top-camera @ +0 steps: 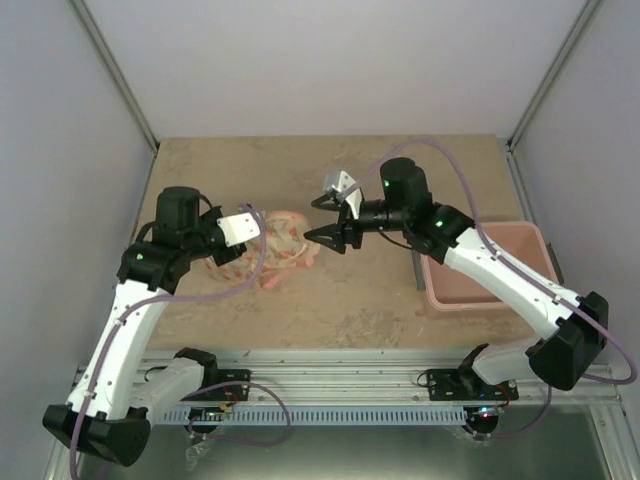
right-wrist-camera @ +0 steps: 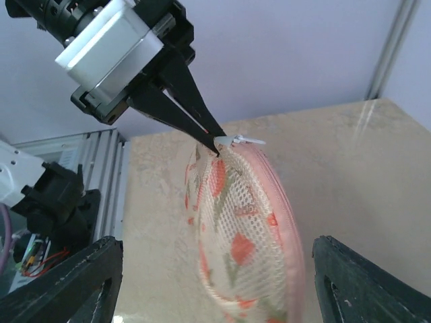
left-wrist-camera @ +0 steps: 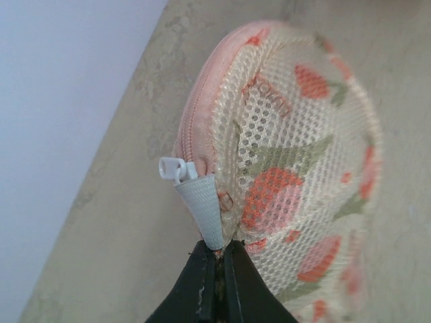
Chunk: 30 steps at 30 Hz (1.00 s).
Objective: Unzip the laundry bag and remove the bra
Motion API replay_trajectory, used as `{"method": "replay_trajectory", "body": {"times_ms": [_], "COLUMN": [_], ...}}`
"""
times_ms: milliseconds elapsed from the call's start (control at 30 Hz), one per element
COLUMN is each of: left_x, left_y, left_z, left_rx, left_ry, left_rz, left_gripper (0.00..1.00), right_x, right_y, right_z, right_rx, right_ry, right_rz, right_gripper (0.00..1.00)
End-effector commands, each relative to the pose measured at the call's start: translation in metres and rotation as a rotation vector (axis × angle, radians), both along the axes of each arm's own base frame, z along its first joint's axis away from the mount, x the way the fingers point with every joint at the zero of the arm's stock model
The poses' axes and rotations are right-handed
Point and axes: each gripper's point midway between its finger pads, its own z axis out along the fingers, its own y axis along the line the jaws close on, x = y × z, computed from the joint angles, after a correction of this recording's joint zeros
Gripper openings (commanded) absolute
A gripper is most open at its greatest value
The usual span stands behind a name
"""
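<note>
step in hand: zip pull (left-wrist-camera: 171,168) to be taken by the right gripper (top-camera: 310,220); zip judged shut along all of the visible rim.
doing it well: close on the white pull alone, never the mesh; pinch near its root, then draw along the pink rim (left-wrist-camera: 195,114), following the curve, far end anchored for taut fabric.
left gripper (left-wrist-camera: 217,259): fingers together, clamped on the grey tab (left-wrist-camera: 202,208) just beside the pull, holding that end of the bag up.
right gripper: fingers wide apart, nothing held, nothing touched, poised just short of the bag.
laundry bag (top-camera: 288,250): hanging from the left gripper above the worktop (top-camera: 380,300), between the two grippers.
bra: not visible; presumably inside.
</note>
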Motion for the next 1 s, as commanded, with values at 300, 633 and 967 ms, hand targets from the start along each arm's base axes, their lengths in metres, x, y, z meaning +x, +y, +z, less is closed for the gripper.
{"method": "replay_trajectory", "body": {"times_ms": [300,633,967], "left_x": [-0.038,-0.052,-0.045], "left_y": [0.008,0.002,0.004], "left_z": [-0.058,-0.061,-0.056], "left_rx": [0.203,0.133,-0.073], "left_ry": [-0.087,-0.062,0.057], "left_rz": [-0.184,-0.203,0.019], "left_gripper": [0.00,0.00,0.81], "right_x": [-0.024,-0.032,-0.053], "right_y": [0.059,0.079,0.058], "right_z": [-0.101,-0.136,-0.113], "right_rx": [-0.100,-0.162,-0.112], "right_ry": [0.113,0.155,-0.348], "right_rz": [0.174,0.266,0.231], "right_gripper": [0.79,0.24,0.00]}}
